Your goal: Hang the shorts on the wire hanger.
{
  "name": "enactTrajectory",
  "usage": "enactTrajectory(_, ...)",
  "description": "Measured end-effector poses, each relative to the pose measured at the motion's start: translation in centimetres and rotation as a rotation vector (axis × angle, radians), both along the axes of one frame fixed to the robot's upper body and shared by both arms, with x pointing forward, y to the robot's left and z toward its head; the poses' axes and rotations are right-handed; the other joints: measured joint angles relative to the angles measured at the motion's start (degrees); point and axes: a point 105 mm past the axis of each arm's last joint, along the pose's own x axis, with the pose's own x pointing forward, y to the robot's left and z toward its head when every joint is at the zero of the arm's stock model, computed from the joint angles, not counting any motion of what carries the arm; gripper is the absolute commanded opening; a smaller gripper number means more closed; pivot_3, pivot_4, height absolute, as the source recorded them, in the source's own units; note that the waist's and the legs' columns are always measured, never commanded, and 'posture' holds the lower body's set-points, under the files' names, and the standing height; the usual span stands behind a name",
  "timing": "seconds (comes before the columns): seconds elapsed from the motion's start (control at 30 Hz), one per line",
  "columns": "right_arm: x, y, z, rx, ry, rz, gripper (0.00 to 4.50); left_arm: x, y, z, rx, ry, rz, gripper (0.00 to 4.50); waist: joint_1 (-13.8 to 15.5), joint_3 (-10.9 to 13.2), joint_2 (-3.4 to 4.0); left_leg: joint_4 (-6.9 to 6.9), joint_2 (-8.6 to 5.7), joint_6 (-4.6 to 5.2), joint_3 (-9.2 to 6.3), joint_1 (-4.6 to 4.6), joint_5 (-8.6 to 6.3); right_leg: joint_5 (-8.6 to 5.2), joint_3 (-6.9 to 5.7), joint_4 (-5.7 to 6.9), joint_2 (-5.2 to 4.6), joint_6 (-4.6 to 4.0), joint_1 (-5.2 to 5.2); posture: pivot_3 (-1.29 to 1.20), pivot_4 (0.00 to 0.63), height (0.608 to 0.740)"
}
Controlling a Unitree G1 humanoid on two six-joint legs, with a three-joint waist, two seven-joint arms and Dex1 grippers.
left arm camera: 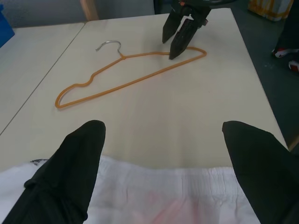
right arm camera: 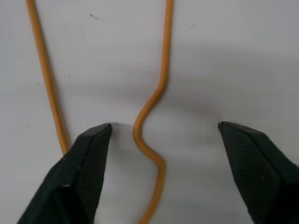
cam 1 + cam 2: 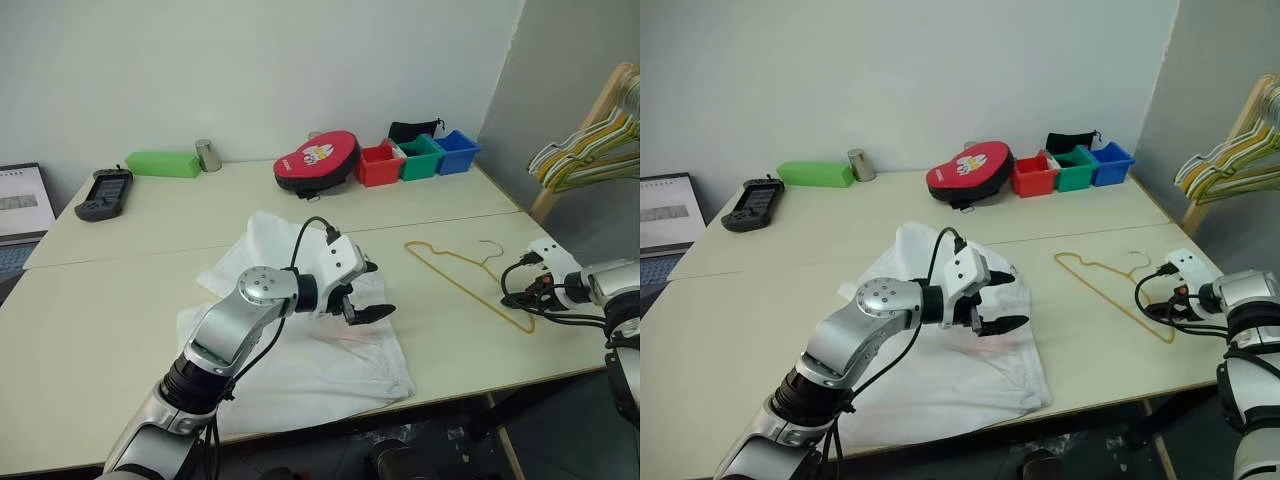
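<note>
Reaching for the wire hanger [image 3: 468, 279] with our right gripper [image 2: 163, 133], jaws apart.
Our black fingers [image 2: 84, 158] straddle one wavy shoulder of the yellow wire, which lies flat on the table [image 3: 120, 300]. Our left gripper [image 3: 364, 293] hovers wide open over the shorts [image 3: 330, 375], spread near the front edge, well apart from the hanger.
</note>
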Motion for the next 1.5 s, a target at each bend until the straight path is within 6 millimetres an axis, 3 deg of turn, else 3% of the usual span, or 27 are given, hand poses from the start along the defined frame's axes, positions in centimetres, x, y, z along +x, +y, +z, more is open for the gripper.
enactTrajectory(0.43,-0.3,0.2,-0.1,0.028,0.007,0.025,0.12,0.2,-0.1,0.4,0.007,-0.022,0.001,4.3,0.0,0.0,0.0,0.0,0.0,0.0,-0.02,0.0,0.0,0.0,-0.01,0.0,0.0,0.0,0.01,-0.07,0.022,0.74)
enactTrajectory(0.93,0.6,0.6,0.5,-0.024,-0.072,0.11,0.06,1.2,0.6,0.3,0.016,-0.034,0.033,4.3,-0.2,0.0,0.04,0.0,-0.01,0.0,0.05,0.01,0.0,0.0,0.06,0.0,0.0,0.0,0.0,-0.07,0.025,0.74)
enactTrajectory(1.1,3.3,1.6,4.3,-0.127,-0.241,0.183,0.06,3.5,3.1,1.8,0.021,-0.068,0.126,4.3,-0.3,0.1,0.14,-0.01,-0.01,0.0,0.03,-0.01,0.0,0.0,0.03,0.03,0.01,0.01,-0.05,-0.08,0.028,0.74)
enactTrajectory(1.23,5.5,3.6,7.6,-0.299,-0.421,0.319,0.06,6.0,6.4,3.7,0.017,-0.101,0.222,4.3,-0.3,0.1,0.16,-0.03,0.01,0.0,-0.01,-0.09,0.0,0.0,-0.01,0.02,0.01,0.01,-0.15,-0.08,0.026,0.74)
enactTrajectory(1.4,7.4,8.6,11.0,-0.53,-0.692,0.57,0.06,8.9,10.4,8.3,-0.06,-0.143,0.327,4.3,-0.1,0.1,0.17,-0.03,0.0,-0.01,-0.11,-0.26,0.0,-0.04,-0.11,-0.03,-0.01,0.08,-0.24,-0.07,0.024,0.74)
enactTrajectory(1.5,7.6,9.7,12.4,-0.599,-0.797,0.622,0.06,9.1,11.4,9.4,-0.084,-0.131,0.323,4.3,0.1,0.1,0.17,-0.05,-0.01,-0.01,-0.12,-0.27,0.0,-0.07,-0.11,-0.05,-0.04,0.14,-0.24,-0.06,0.022,0.74)
